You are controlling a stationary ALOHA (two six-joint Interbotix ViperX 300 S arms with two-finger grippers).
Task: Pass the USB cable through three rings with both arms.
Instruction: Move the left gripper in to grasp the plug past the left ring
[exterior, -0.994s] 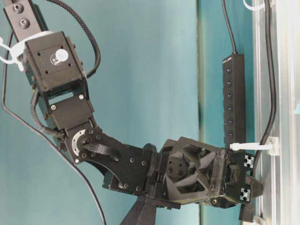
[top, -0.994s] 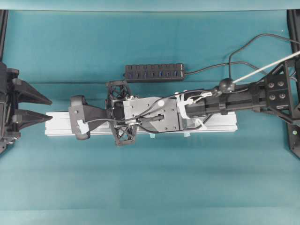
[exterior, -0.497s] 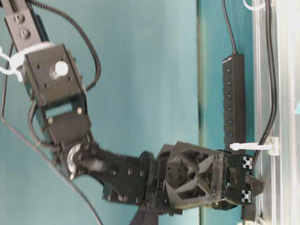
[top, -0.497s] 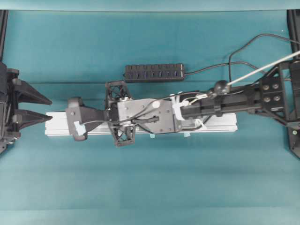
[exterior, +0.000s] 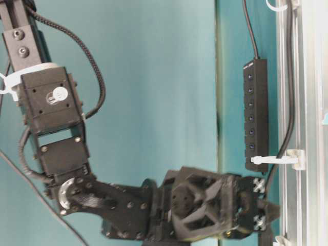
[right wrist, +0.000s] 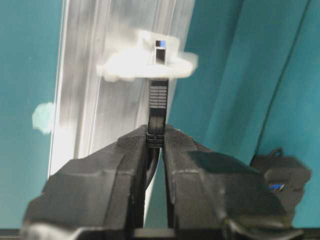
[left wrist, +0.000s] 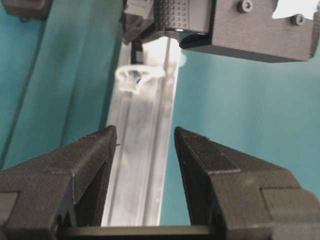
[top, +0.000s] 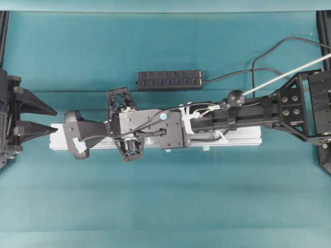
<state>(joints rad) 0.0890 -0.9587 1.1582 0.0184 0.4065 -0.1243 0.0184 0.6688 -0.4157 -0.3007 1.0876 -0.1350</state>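
My right gripper (right wrist: pixel 156 131) is shut on the black plug (right wrist: pixel 157 107) of the USB cable. The plug's tip sits at a blurred whitish ring (right wrist: pixel 145 65) on the rail. In the table-level view the USB cable (exterior: pixel 291 77) runs along the rail, past a top ring (exterior: pixel 279 6) and under the middle ring's band (exterior: pixel 287 159), down to the right gripper (exterior: pixel 269 212). A third ring (exterior: pixel 282 240) shows at the bottom edge. My left gripper (left wrist: pixel 145 135) is open over the rail's end, facing a ring (left wrist: pixel 135 77). From overhead it waits at the left (top: pixel 54 119).
The long silver rail (top: pixel 238 137) lies across the middle of the teal table, mostly under my right arm (top: pixel 243 116). A black multi-port hub bar (top: pixel 169 79) lies behind it, its cable running off to the right. A pale-blue tab (right wrist: pixel 42 117) sticks to the rail's side.
My right arm has turned slightly with the plug, its fingertips staying almost in place. The cable now lies straighter along the rail. The left gripper has stayed still.
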